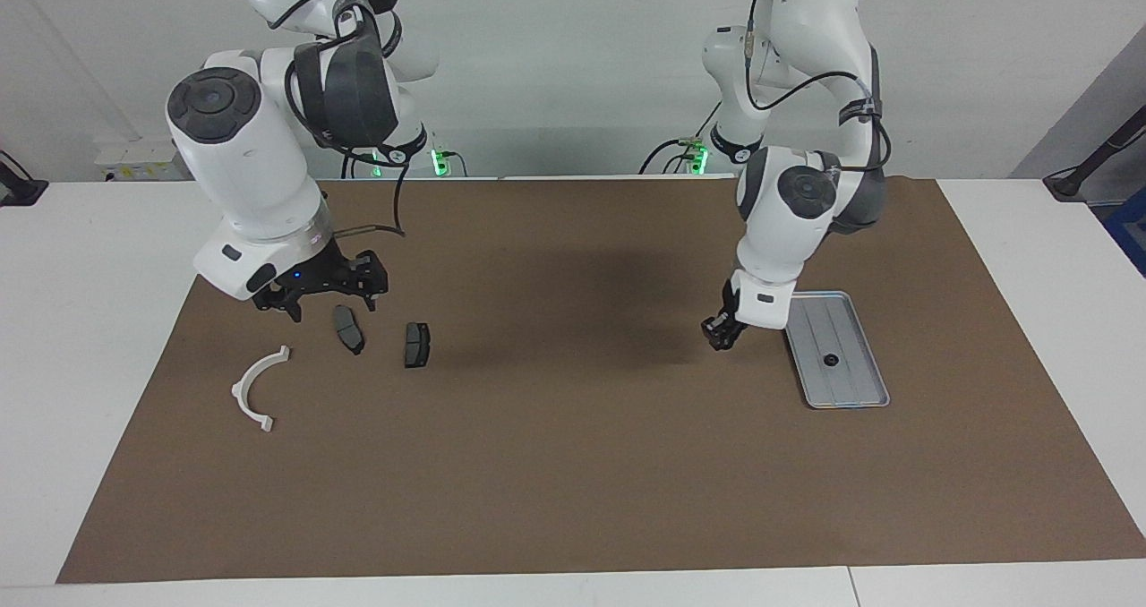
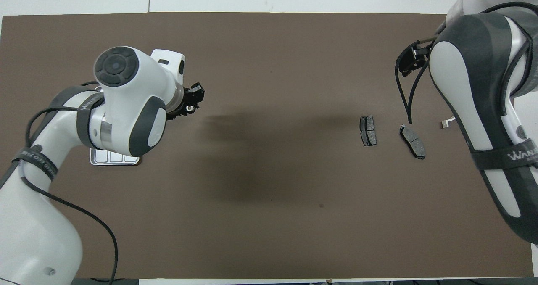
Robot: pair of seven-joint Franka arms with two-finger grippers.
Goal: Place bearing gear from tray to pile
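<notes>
The silver ridged tray (image 1: 850, 334) lies on the brown mat toward the left arm's end of the table. A small dark bearing gear (image 1: 830, 360) sits in it. In the overhead view only a corner of the tray (image 2: 114, 159) shows under the left arm. My left gripper (image 1: 721, 332) (image 2: 194, 99) hangs low over the mat beside the tray, holding a small part. The pile lies toward the right arm's end: a white semicircular bracket (image 1: 255, 390) (image 2: 445, 123) and two dark brake pads (image 1: 348, 329) (image 1: 417, 344) (image 2: 368, 130) (image 2: 412, 141). My right gripper (image 1: 329, 303) is open and empty over the mat beside the pads.
The brown mat (image 1: 573, 464) covers most of the white table. Its wide middle stretch between tray and pile carries only the arms' shadow. The right arm's bulky forearm (image 2: 475, 108) hides most of the bracket in the overhead view.
</notes>
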